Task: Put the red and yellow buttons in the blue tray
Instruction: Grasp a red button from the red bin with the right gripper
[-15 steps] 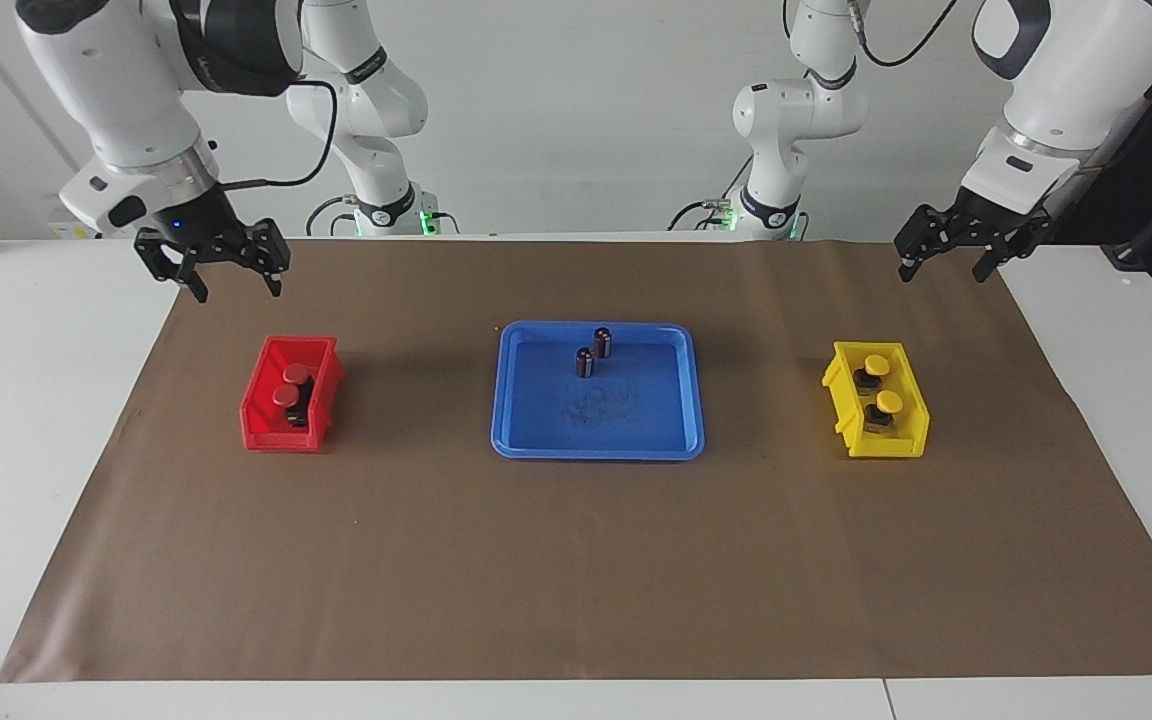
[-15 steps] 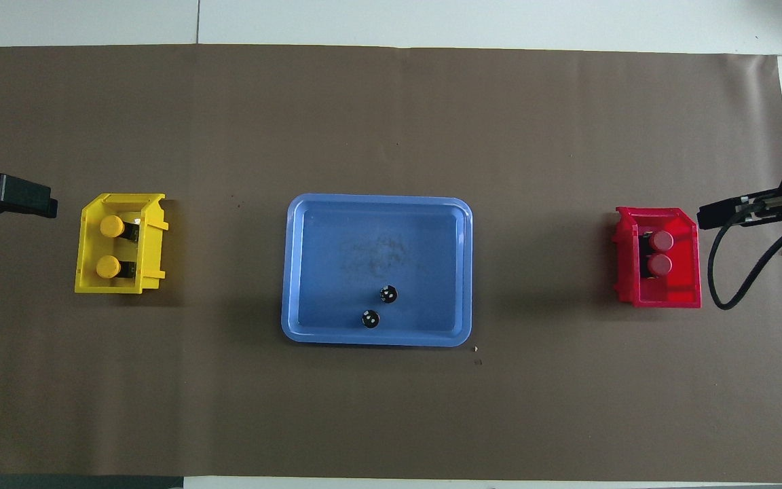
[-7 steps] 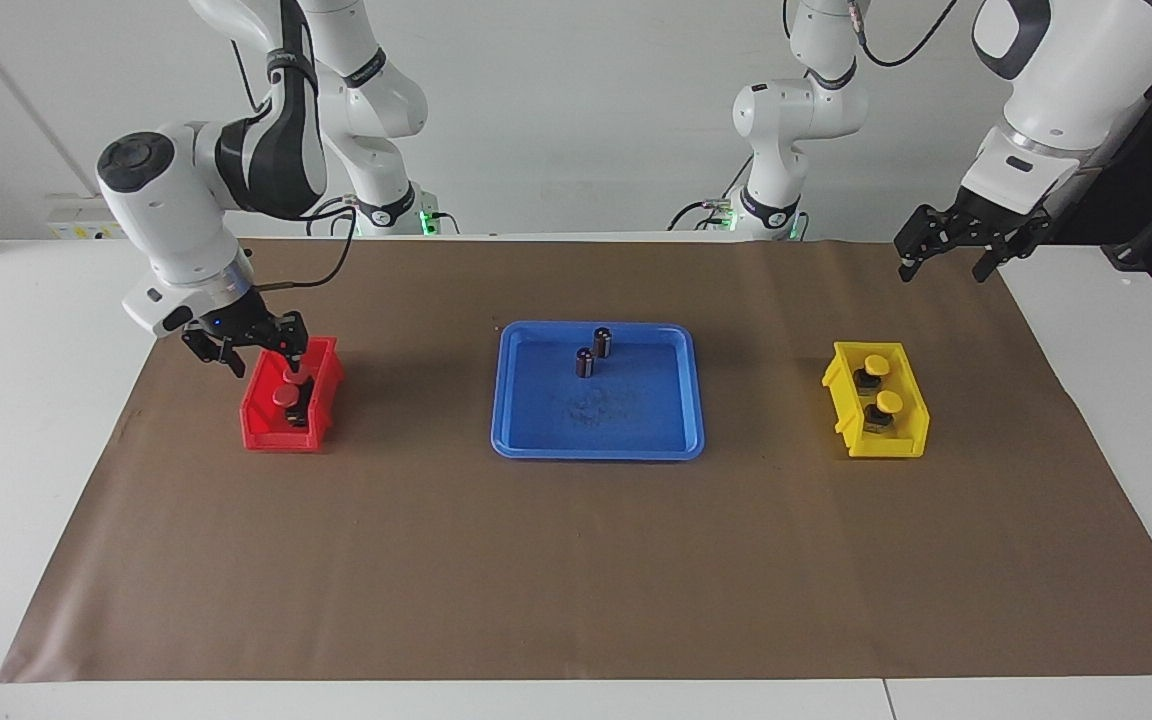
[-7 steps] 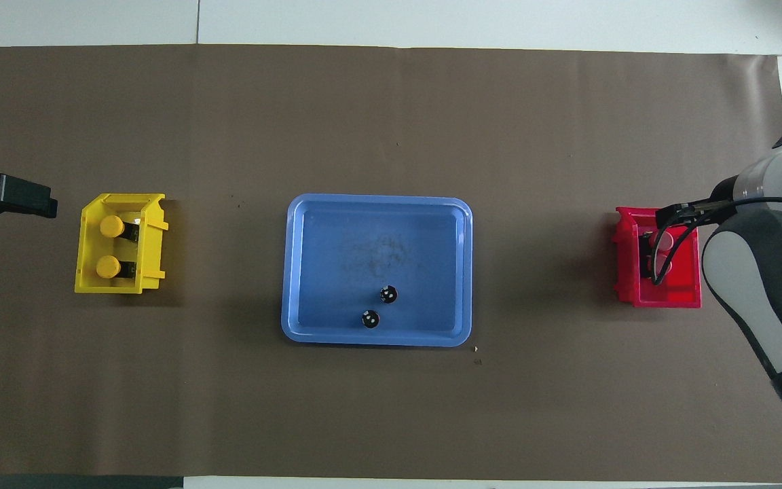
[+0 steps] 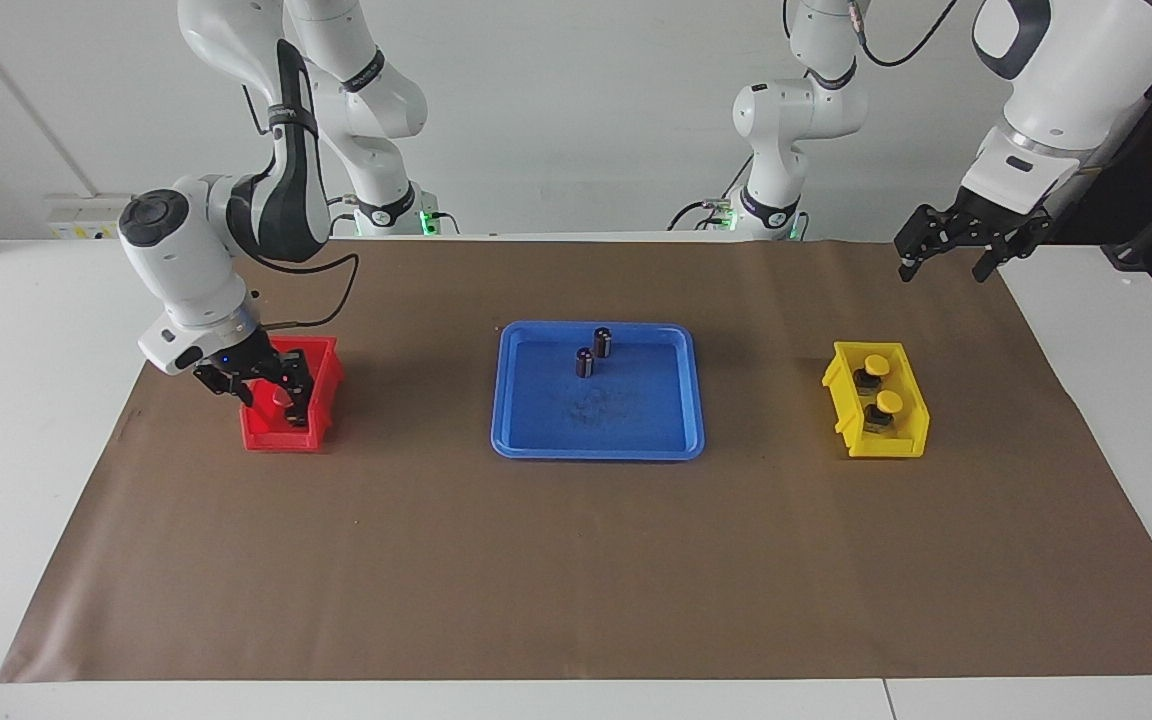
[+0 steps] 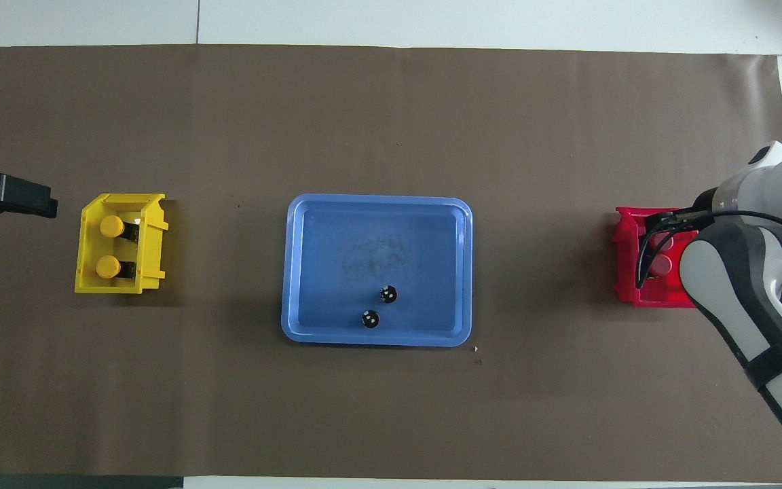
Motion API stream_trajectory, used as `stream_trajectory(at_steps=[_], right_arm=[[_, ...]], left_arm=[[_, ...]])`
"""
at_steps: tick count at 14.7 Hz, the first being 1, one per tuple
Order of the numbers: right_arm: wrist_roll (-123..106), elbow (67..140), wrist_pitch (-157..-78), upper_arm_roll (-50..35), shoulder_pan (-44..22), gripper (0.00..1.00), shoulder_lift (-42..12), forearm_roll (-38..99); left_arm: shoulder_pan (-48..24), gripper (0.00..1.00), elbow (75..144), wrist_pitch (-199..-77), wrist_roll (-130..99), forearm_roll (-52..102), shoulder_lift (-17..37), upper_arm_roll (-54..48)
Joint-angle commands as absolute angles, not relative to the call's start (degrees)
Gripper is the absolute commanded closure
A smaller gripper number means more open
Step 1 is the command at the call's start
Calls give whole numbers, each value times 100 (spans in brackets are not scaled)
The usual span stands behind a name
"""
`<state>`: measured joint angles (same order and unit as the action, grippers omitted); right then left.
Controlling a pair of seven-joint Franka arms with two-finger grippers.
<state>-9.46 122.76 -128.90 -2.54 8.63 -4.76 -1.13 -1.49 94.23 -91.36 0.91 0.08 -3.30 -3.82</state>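
Two round red-capped buttons (image 5: 281, 397) in boxy red bin (image 5: 326, 385) w/ right gripper (image 5: 271, 392), fingers' state unclear; left gripper (image 5: 946, 255) waits, fingers released.

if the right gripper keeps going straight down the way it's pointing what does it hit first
Most likely a red button in the red bin: the right gripper points down into it, fingers apart, though contact is unclear.

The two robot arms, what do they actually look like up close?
Both arms are glossy white rounded tubes with dark grey or black bands at the joints. The right gripper and left gripper are black two-finger claws. A thin black cable loops beside the right wrist, which shows a small blue light. Green lights glow at the bases.
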Motion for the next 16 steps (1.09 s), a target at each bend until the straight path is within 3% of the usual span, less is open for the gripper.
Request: stream_trajectory(at_steps=[1,7,10,11,14,16], right_arm=[[-1081,12366,-13008,-308,958,31,-501,-26],[-1133,12603,-13069,-299,958,31,-431,9],[-1169,12761,-13218,-299,967,37,-387,0],[-1230,12770,-13227,-299,975,45,-387,9],[-1327,12666,-13132,-299,967,88,-404,0],[-1467,12115,-12599,-290,941,89,-518,-105]], left_arm=[[-123,0,9448,-9026,114,-35,-422,-387],[-123,0,9448,-9026,79,-35,-431,-395],[-193,0,9448,-9009,88,-35,-431,-422],[-185,0,9448,-8991,88,-35,-431,-413],[-114,0,9466,-8947,88,-35,-448,-387],[-27,0,9554,-8965,70,-44,-492,-387]])
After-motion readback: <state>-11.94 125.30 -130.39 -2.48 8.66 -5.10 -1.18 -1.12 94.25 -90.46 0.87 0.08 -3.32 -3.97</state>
